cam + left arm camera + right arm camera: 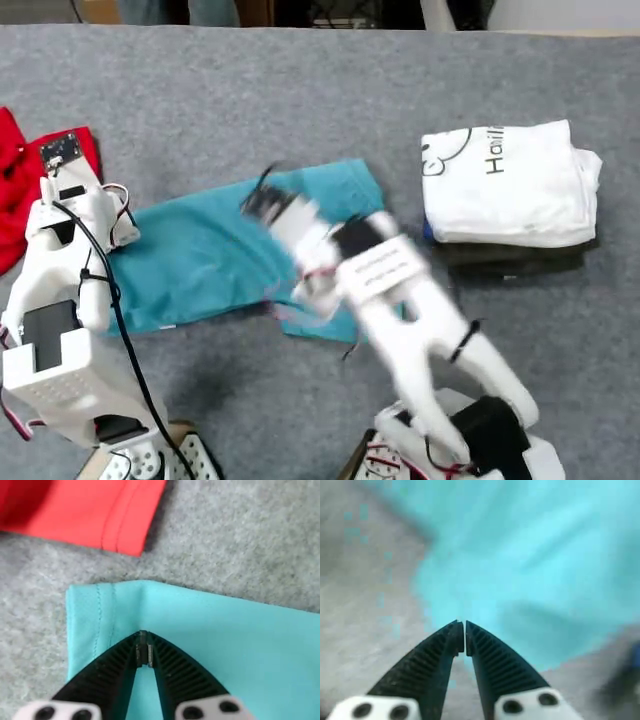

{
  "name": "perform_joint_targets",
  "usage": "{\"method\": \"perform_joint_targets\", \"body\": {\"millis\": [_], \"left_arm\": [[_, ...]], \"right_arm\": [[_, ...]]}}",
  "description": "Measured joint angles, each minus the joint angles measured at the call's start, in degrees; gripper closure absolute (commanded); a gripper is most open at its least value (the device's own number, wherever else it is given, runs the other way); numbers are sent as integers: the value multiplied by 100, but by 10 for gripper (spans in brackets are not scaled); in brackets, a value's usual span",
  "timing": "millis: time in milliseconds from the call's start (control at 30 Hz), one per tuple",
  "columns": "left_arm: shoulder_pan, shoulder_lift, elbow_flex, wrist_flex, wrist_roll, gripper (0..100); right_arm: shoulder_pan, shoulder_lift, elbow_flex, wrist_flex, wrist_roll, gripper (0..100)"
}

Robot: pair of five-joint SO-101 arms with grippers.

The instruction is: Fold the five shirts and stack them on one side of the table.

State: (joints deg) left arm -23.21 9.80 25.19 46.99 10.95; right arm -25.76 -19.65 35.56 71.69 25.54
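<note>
Teal shirt (pixel 215 260) lies flat on the desk (pixel 300 90), its long axis running from 8 to 2 o'clock in the high view. The left hand (pixel 144 651), closed, rests at the 8 o'clock hem. The right hand (pixel 464 636), also closed, hovers near the shirt's middle, nearer the 2 o'clock end.

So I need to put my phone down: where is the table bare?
Free: the far strip of table beyond the teal shirt, between the red shirt and the folded stack. Crowded: the middle, with the teal shirt.
</note>
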Motion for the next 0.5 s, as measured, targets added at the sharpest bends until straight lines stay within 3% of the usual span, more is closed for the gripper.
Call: {"method": "perform_joint_targets", "body": {"millis": [200,367,500], "left_arm": [[0,0,0,0,0,971],[0,0,9,0,-9,971],[9,0,18,26,-9,972]], "right_arm": [[1266,1213,-1793,-905,246,983],[1424,3314,-3648,-1064,246,983],[1442,5073,-5037,-1108,-167,983]]}}
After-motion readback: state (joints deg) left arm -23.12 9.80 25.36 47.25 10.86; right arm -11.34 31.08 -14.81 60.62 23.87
